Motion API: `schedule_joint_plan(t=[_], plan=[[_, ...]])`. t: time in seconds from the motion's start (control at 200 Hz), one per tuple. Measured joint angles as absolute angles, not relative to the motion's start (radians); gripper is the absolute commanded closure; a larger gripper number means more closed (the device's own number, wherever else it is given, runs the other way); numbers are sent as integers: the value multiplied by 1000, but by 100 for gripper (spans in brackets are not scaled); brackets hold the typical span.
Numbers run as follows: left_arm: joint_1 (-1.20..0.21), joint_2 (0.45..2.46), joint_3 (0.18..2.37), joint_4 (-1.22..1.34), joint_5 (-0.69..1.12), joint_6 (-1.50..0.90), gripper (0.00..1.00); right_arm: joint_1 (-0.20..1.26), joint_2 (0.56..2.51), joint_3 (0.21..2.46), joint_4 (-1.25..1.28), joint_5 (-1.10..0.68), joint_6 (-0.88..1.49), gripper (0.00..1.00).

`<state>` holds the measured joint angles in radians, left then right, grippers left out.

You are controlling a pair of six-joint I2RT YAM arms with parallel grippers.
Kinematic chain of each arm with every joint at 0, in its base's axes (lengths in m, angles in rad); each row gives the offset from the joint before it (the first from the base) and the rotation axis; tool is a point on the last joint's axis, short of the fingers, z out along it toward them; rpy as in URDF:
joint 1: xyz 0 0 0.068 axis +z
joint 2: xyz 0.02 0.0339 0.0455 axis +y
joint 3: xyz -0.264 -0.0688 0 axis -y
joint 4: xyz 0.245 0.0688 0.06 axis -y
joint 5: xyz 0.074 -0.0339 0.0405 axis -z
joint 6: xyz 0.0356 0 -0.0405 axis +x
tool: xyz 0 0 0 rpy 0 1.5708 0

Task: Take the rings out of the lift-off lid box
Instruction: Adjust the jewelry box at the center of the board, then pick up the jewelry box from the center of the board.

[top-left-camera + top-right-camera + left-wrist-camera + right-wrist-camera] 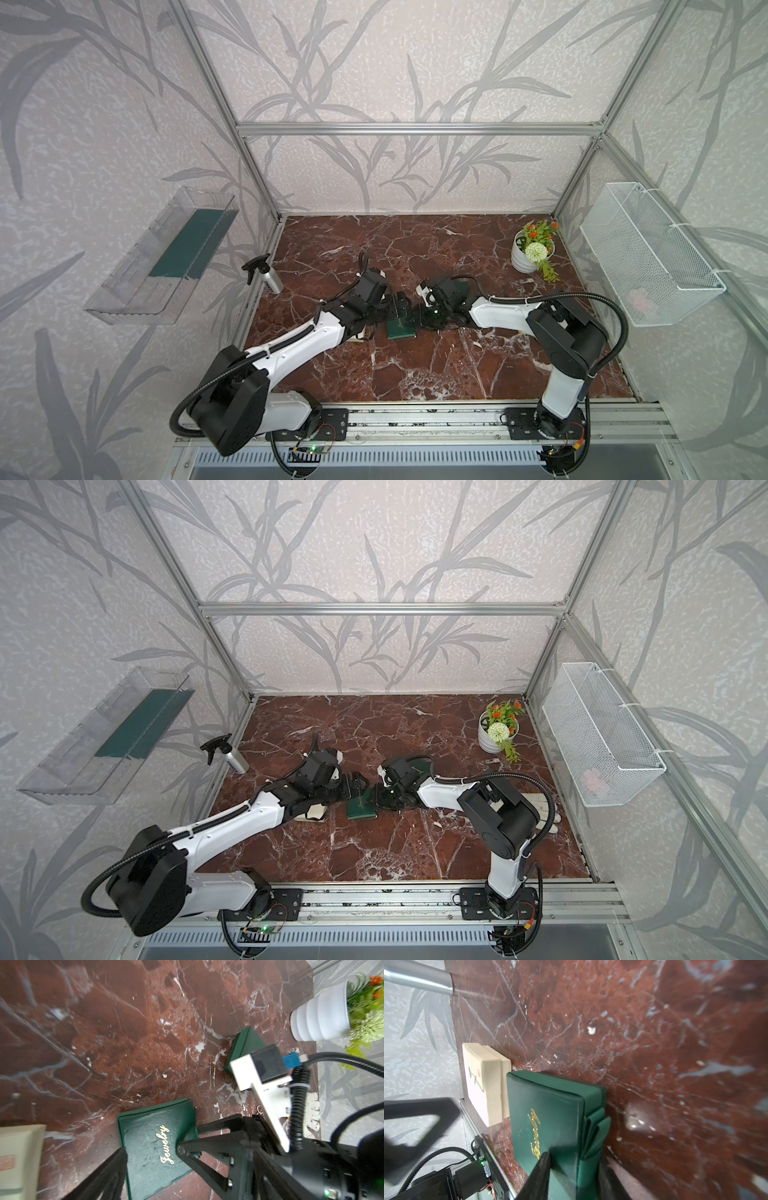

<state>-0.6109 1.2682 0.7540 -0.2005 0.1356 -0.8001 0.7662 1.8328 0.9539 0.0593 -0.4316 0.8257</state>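
A dark green box lettered "Jewelry" [401, 328] [362, 809] lies mid-table with its lid on. In the left wrist view the box [149, 1142] sits under my left gripper [152, 1149], whose fingers stand wide apart above its lid, open. My right gripper [575, 1157] comes at the box [546, 1109] from the opposite side. One of its fingers [542, 1169] rests on the lid face and the other against the base side, shut on the box's edge. Both grippers meet over the box in both top views. The rings are hidden.
A cream box [483, 1082] [356, 337] lies beside the green one, under my left arm. A second green box [247, 1047] sits behind my right wrist. A spray bottle [266, 276] stands at the left, a flower pot [528, 253] at the back right. A mesh basket [648, 257] hangs on the right wall.
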Motion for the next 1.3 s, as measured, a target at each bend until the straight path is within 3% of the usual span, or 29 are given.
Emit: schedule_joint_plan(t=[0.16,0.355,0.435,0.6,0.905,1.3], plan=[[-585,1216,754,-269,97,-776,8,798,1852,963,90,-449,855,58],[-554,1174,751,-307,86,-759,6,805,1849,965,79,-446,861,29],[-551,1166,751,-319,85,-743,5,800,1827,966,46,-428,835,23],[-550,1166,751,-350,82,-706,3,749,1731,976,-135,-344,712,19],[-550,1150,751,-303,126,-678,2,663,1602,1237,-489,-42,153,16],[-550,1184,751,-251,185,-645,2,526,1841,1367,-626,18,-236,10]])
